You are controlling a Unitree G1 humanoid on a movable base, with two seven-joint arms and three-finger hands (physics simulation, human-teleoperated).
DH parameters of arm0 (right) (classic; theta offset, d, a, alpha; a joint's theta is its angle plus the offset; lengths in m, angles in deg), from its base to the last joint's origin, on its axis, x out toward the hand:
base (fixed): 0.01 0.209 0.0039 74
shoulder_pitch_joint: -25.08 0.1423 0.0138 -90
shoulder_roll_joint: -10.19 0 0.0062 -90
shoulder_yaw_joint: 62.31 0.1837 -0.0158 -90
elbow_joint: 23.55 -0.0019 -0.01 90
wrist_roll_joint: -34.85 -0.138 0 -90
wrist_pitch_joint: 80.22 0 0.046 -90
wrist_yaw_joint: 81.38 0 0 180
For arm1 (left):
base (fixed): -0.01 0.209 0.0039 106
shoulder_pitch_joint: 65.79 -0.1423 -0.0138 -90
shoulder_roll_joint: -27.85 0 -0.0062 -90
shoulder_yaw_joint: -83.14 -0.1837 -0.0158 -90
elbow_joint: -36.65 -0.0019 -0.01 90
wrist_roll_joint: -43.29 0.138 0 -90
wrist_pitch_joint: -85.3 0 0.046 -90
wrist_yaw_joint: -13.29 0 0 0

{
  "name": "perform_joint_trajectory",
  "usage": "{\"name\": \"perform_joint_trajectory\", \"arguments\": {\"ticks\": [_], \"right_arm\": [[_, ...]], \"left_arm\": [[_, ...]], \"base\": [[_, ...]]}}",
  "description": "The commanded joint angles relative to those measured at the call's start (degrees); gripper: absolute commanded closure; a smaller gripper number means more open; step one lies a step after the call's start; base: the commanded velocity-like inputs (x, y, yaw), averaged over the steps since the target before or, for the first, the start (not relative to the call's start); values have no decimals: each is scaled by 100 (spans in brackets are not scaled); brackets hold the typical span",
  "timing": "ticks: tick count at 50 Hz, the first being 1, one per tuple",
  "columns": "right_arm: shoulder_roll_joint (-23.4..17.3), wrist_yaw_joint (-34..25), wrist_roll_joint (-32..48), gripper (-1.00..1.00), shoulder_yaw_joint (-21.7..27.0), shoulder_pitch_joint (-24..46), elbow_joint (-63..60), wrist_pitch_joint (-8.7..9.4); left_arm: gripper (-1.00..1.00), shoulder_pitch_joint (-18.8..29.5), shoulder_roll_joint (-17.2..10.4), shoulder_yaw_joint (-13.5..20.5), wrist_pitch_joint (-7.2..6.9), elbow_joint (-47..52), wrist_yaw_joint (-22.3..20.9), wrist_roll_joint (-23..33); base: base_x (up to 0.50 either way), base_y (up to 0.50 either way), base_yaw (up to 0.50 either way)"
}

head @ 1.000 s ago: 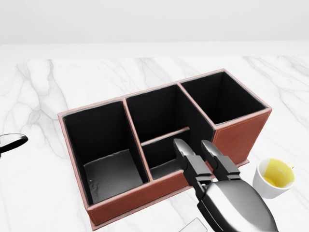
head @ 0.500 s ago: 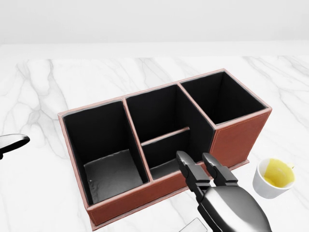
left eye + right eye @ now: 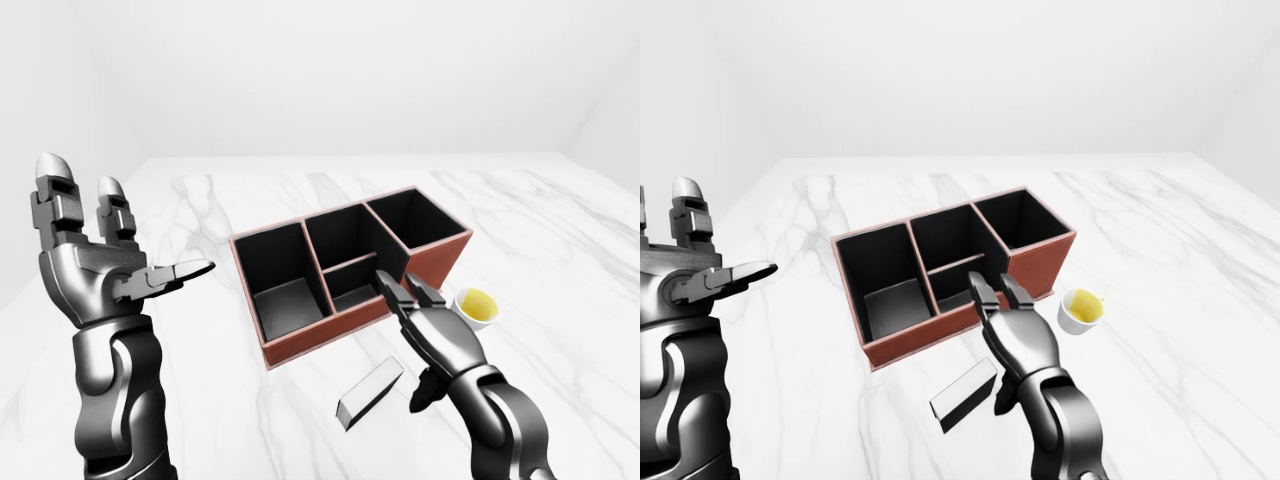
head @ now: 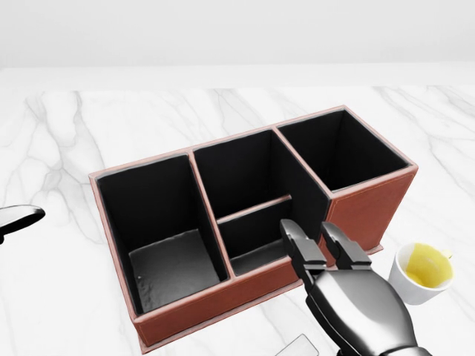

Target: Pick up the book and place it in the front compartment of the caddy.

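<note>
A white marble table (image 3: 560,220) is filling the views, and on it a reddish-brown caddy (image 4: 371,211) with black-lined compartments is sitting at a slant; its middle section is being split by a low divider, and the smaller half nearer the bottom of the head view is presumably the compartment the task means; the left hand (image 3: 95,265) is hanging raised at the left of the left-eye view, well apart from everything, fingers spread and upright, thumb jutting sideways, holding nothing; the right hand (image 3: 432,325) is reaching over the caddy's near wall, its fingers stretched out almost straight and lying side by side, gripping nothing; the book (image 3: 368,392) is lying flat on the table just below the caddy in the left-eye view, beside the right wrist and not touched by it; it is looking thin, rigid and probably light, its smooth cover likely slippery on marble, so pinching across its long edges seems the safest hold; a small white cup (image 3: 476,307) with a yellow inside is standing just right of the caddy, close enough to be knocked.
</note>
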Motion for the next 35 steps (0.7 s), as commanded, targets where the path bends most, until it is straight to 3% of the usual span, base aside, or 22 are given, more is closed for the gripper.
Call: {"name": "perform_joint_trajectory", "arguments": {"ticks": [1, 22, 35], "right_arm": [[96, 0, 322, -100, -83, 278, 625, 0], [226, 0, 638, -100, -377, 656, 896, 0], [249, 0, 541, -100, -604, 518, 1026, 0]], "left_arm": [[-100, 77, 44, -176, 0, -502, 89, 210], [-100, 83, 25, -164, 0, -467, 122, 170], [-100, 88, 32, -163, 0, -487, 130, 168]], "base": [[0, 0, 0], [0, 0, 0], [0, 0, 0]]}}
